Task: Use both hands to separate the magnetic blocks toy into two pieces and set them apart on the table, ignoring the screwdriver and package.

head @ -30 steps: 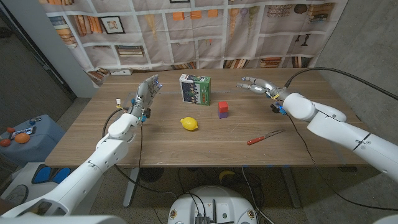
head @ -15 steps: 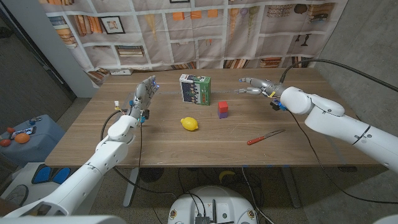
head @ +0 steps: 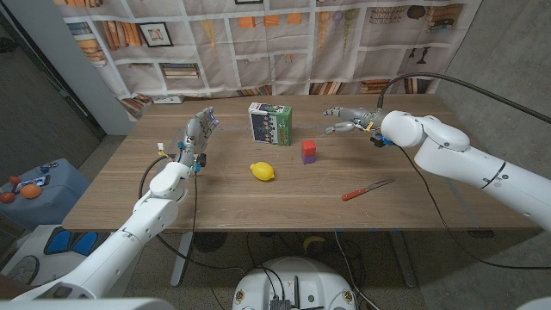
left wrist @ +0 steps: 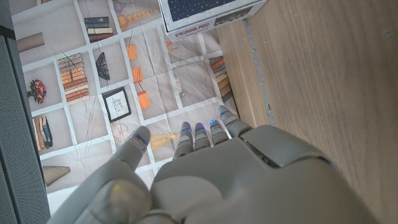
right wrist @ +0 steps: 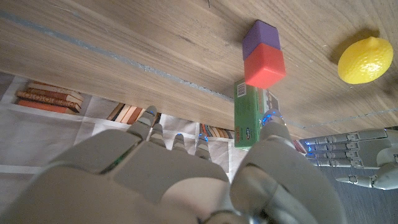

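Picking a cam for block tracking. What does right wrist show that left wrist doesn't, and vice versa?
Right wrist: the magnetic blocks toy, purple and red halves joined, a lemon, the open right hand, and the left hand beyond. Left wrist: the open left hand's back, and a framed picture on the backdrop. Both: the package, the wooden table, and the bookshelf backdrop.

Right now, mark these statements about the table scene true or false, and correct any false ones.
1. The red and purple magnetic blocks toy is still joined in one piece. True.
2. The right robot hand grips the toy. False: it hovers open, apart from it.
3. The yellow lemon lies nearer the robot than the green printed package. True.
4. The red-handled screwdriver lies on top of the package. False: it lies on the wooden table, toward the robot's right.
5. The left robot hand holds the lemon. False: it holds nothing.
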Tool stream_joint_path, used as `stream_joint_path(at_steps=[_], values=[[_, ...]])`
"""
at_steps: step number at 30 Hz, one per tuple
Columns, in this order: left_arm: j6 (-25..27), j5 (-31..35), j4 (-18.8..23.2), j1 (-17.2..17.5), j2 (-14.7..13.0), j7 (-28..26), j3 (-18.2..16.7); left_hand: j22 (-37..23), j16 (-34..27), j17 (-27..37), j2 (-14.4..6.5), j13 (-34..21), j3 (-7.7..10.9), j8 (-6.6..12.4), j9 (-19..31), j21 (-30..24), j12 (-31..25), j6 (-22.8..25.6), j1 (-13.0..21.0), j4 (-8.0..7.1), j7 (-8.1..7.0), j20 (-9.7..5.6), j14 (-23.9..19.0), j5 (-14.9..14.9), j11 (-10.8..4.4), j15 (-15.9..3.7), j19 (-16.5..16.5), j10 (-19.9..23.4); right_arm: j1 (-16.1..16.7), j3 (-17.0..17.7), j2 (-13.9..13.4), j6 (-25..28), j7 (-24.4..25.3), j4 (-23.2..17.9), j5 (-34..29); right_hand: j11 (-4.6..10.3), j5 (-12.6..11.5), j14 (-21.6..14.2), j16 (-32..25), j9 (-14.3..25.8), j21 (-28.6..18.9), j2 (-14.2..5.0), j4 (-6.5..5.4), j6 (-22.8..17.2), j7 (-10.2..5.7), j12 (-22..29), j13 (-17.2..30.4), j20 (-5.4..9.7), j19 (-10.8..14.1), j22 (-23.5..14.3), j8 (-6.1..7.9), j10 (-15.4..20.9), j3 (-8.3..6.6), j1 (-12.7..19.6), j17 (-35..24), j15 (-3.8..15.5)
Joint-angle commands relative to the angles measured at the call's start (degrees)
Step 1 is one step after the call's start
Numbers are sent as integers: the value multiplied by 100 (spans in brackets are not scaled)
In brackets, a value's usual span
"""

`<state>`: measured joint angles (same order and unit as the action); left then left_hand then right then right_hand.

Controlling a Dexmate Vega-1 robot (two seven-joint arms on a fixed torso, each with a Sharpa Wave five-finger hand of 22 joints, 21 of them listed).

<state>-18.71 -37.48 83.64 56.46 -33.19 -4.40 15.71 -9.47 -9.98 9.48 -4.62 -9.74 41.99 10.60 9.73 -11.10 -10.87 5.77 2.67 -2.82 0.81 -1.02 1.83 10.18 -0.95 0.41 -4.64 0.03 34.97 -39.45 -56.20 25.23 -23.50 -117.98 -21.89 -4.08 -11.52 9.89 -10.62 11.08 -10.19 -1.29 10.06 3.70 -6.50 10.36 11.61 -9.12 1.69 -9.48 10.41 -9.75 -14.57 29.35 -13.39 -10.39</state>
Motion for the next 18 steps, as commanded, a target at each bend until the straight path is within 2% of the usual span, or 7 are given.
stream_joint_path(at_steps=[1, 6, 11, 18], values=[[30, -33, -6, 31, -3, -9, -11, -34, -27, 13, -448, -23, 41, 22, 27, -14, -48, 53, -14, 17, 15, 13, -12, 38, -5, -16, -29, 41, -415, -334, 194, 227, -858, -116, -622, -70, -40, 338, -43, 23, -12, 48, 19, 88, 29, 15, 23, 49, -35, -13, 27, -96, -31, 98, -10, -69], [36, -34, 7, 38, -4, -18, -12, -34, -26, 12, -450, -24, 46, 21, 27, -12, -46, 64, -16, 17, 18, 10, -19, 39, -5, -14, -30, 48, -593, -508, 285, 289, -1284, -137, -875, -130, -68, 369, -47, 38, -13, 79, 24, 133, 31, 14, 28, 61, -54, -11, 43, -171, -56, 162, -7, -123], [96, -43, 65, 68, -35, -43, -19, -34, -23, 11, -452, -24, 51, 20, 27, -12, -45, 77, -17, 20, 18, 10, -22, 39, 3, -9, -36, 57, -764, -689, 417, 337, -1659, -105, -1157, -215, -120, 485, -38, 73, 4, 138, 17, 340, -4, 6, 41, 2, -172, -11, 38, -365, -109, 288, -6, -175], [129, -48, 88, 74, -43, -57, -19, -35, -22, 12, -455, -24, 55, 19, 28, -13, -41, 88, -21, 18, 20, 9, -27, 39, 3, -10, -45, 60, -909, -831, 565, 313, -2010, -25, -1478, -254, -151, 533, -44, 99, -1, 160, 13, 409, -36, 10, 49, -62, -213, -12, 64, -467, -145, 364, -7, -190]])
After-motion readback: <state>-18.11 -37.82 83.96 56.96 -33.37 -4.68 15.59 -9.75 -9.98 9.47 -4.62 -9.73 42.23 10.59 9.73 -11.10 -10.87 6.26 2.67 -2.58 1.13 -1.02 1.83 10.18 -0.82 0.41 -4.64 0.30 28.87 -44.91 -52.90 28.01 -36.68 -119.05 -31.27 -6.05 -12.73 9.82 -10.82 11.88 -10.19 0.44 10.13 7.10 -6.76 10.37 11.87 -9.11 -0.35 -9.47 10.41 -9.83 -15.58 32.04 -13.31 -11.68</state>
